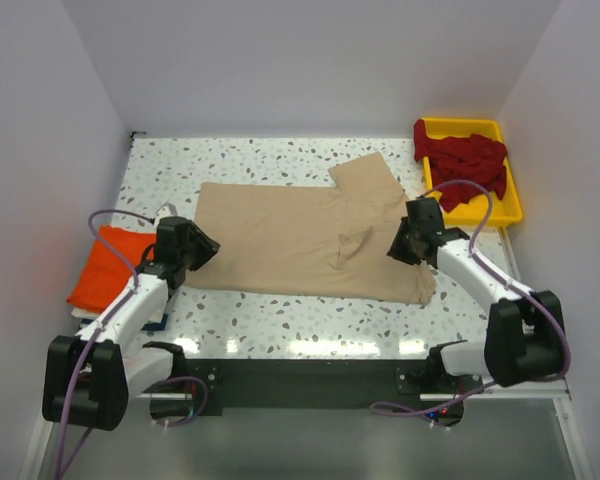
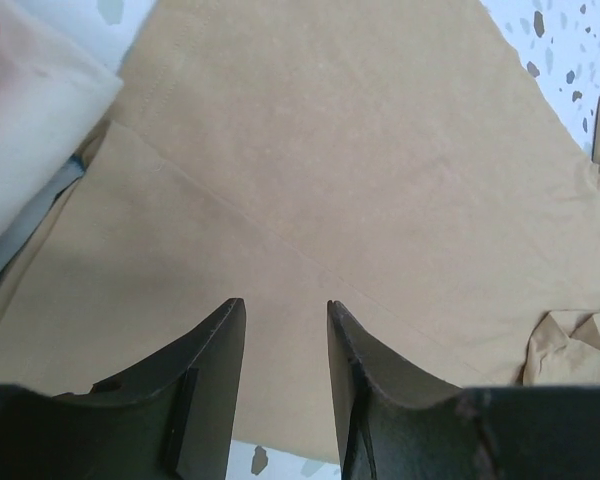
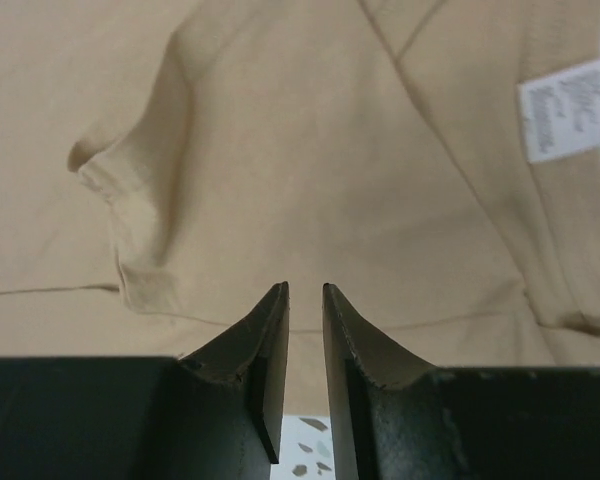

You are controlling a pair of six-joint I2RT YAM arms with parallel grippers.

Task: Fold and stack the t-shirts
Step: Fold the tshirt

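A beige t-shirt [image 1: 290, 240] lies spread on the speckled table, with one sleeve folded in near its right side. My left gripper [image 1: 195, 250] hovers over the shirt's left edge. In the left wrist view the left gripper [image 2: 285, 310] is open and empty above the beige t-shirt [image 2: 360, 150]. My right gripper [image 1: 408, 240] is over the shirt's right part. In the right wrist view the right gripper [image 3: 305, 290] has its jaws a narrow gap apart, with nothing between them, above the beige t-shirt [image 3: 310, 150] and its white label [image 3: 565, 105].
An orange t-shirt [image 1: 105, 265] lies at the table's left edge on a white and blue cloth [image 2: 30, 120]. Dark red t-shirts [image 1: 465, 160] are heaped in a yellow tray [image 1: 505, 205] at the back right. White walls enclose the table.
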